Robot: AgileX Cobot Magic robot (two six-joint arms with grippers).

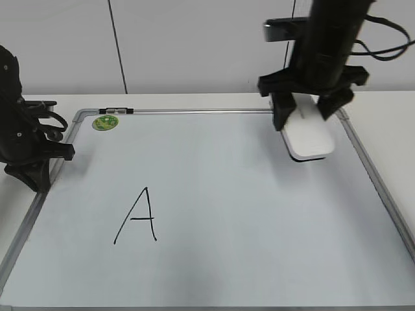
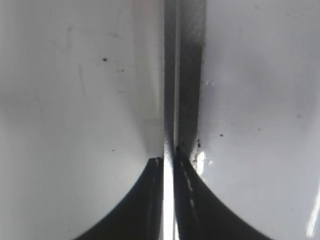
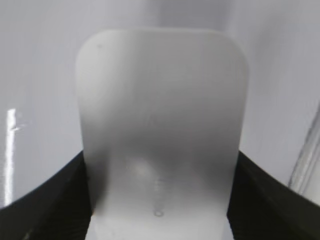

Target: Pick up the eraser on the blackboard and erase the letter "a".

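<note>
Right wrist view: right gripper clamps the white smooth rounded plastic eraser across its long sides. Looks light, rigid, slippery. Left gripper pinched together, empty.

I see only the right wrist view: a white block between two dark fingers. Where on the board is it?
Observer: The eraser sits at the far right corner of the blackboard, and the right gripper is closed on its sides.
Operator: Is some writing near it?
Observer: Not near. The only mark visible is a large capital "A", at the front left of the board. No small "a" shows in any view.
Operator: Where is the other arm?
Observer: The left gripper is shut and empty, resting over the board's left frame edge.
Operator: Anything else on the board?
Observer: A round green magnet at the far left corner.
</note>
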